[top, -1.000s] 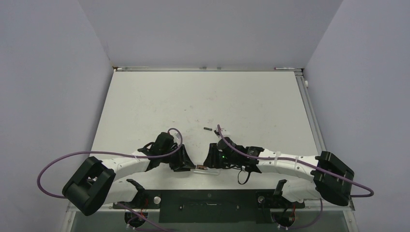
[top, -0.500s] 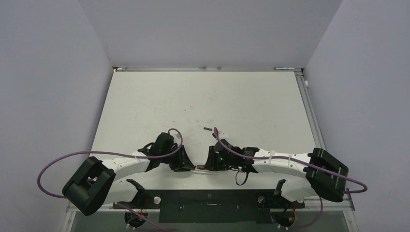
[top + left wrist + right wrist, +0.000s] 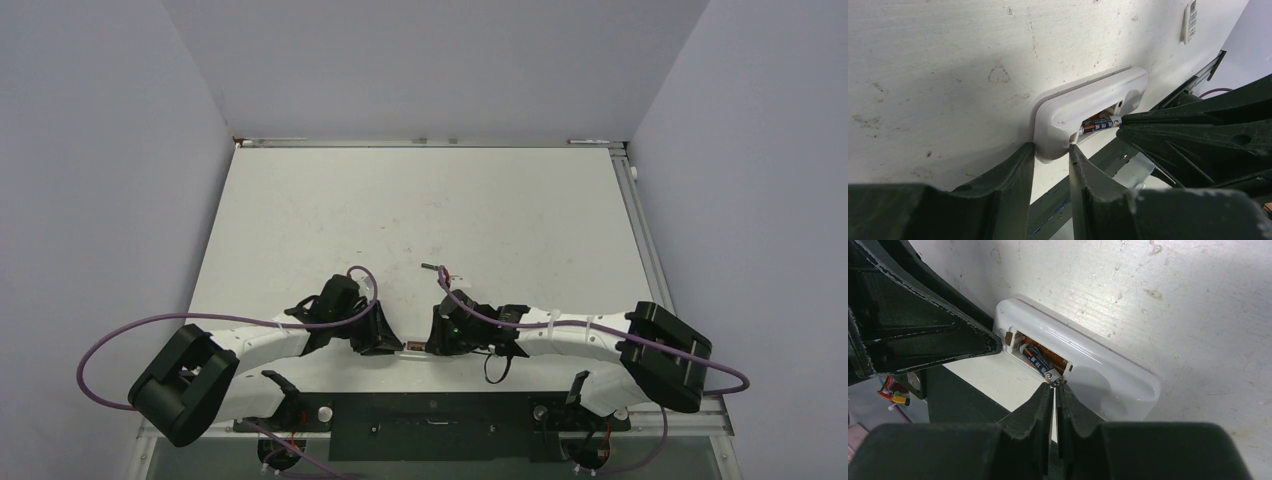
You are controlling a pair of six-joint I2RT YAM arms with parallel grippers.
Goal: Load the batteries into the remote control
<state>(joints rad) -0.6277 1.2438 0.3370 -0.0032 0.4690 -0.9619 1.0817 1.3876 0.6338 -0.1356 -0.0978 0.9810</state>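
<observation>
Right hand (image 3: 1054,387) now fully closed, tips against battery (image 3: 1040,361) in remote control (image 3: 1108,375)

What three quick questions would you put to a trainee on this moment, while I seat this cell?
1. Where is the battery at the tips of the right pincer? A: in the recess on the back of the remote control. B: lifted high in the air. C: on the floor.
2. True or false: the right pincer is wide open.
3. Fill in: the second battery lies loose on the ____, farther out from the arms.
Key: 1 A; 2 false; 3 table.
</observation>
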